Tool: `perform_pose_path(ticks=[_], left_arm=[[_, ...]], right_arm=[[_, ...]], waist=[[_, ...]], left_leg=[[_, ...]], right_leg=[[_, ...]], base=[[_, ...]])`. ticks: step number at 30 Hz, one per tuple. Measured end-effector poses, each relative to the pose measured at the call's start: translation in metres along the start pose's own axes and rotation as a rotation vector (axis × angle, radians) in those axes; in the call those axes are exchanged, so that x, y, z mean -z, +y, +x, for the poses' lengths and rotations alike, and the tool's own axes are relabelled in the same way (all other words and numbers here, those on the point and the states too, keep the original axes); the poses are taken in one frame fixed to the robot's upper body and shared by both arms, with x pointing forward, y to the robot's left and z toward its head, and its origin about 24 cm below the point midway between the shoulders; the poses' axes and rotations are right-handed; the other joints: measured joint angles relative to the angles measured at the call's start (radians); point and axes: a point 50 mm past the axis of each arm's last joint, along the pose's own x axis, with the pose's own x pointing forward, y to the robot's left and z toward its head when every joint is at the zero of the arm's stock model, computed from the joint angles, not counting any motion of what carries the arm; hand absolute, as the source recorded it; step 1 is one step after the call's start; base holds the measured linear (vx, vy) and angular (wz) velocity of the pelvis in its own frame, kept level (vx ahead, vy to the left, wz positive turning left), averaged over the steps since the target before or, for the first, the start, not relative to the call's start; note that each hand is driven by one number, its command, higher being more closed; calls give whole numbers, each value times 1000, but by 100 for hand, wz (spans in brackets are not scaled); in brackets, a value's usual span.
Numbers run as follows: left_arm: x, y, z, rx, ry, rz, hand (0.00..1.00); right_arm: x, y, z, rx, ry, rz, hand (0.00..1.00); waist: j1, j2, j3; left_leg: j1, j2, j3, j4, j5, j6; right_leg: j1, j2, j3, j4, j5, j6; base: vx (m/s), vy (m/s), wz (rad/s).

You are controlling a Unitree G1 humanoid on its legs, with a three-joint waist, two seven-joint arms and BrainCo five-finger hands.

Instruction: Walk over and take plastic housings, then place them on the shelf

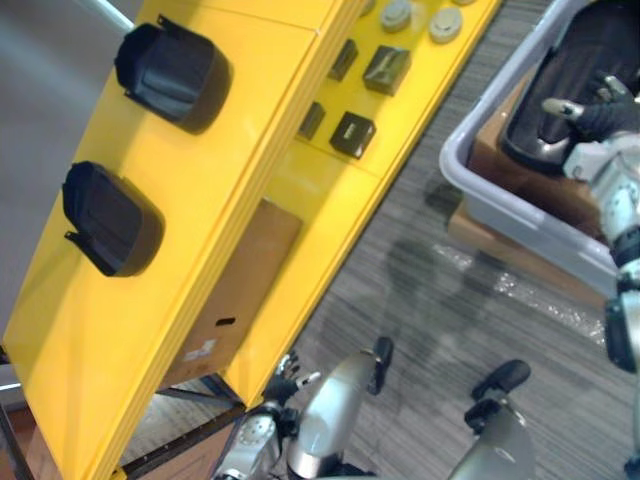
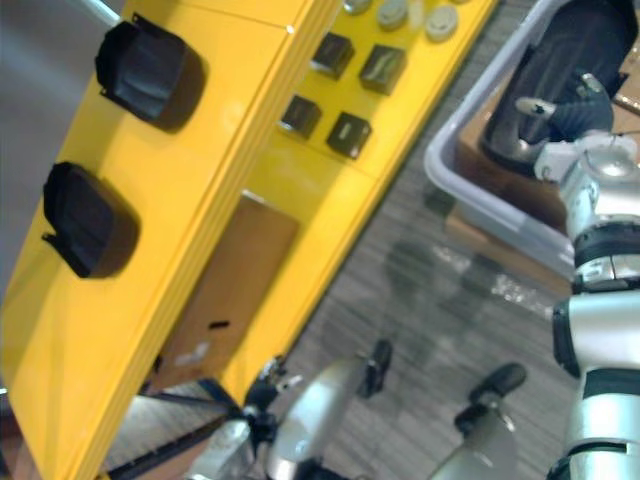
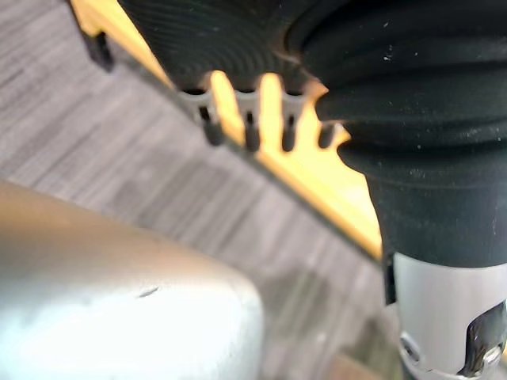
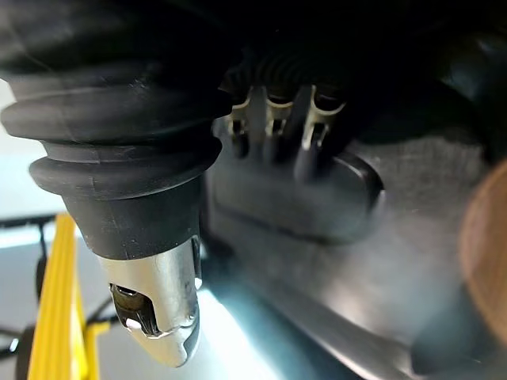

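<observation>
Upper right, right hand (image 1: 603, 118) reaches into bin (image 1: 500, 200), fingers loose and uncurled on black housing (image 1: 575, 60); left hand (image 3: 250, 134) hangs relaxed.

Grey streaked floor (image 1: 430, 320); glossy yellow shelf (image 1: 250, 100) with a brown panel (image 1: 235, 290) on its side

Yellow shelf (image 1: 250, 110) with two black housings (image 1: 170, 75), small dark blocks (image 1: 386, 70)
</observation>
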Motion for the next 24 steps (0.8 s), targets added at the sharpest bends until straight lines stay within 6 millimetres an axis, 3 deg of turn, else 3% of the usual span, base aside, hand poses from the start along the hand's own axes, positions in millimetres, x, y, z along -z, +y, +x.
perform_pose_path(ticks=[7, 15, 24], left_arm=[[1, 0, 0, -1, 2, 7, 0], [2, 1, 0, -24, 6, 12, 0], [0, 7, 0, -60, -4, 14, 0]], right_arm=[[4, -9, 0, 154, 29, -4, 0], [19, -15, -2, 198, 121, 6, 0], [29, -15, -3, 121, 178, 1, 0]], waist=[[4, 6, -5], [-1, 4, -3], [-44, -20, 15]], left_leg=[[2, 6, 1, 0, 0, 0], [36, 9, 2, 9, -9, -6], [36, 24, 7, 31, -27, -1]], right_leg=[[2, 5, -1, 0, 4, 5], [39, 9, -2, -1, 4, 5], [55, 28, 1, -23, 20, 8]], base=[[-1, 5, 0], [-10, 12, -1], [-42, 33, -4]])
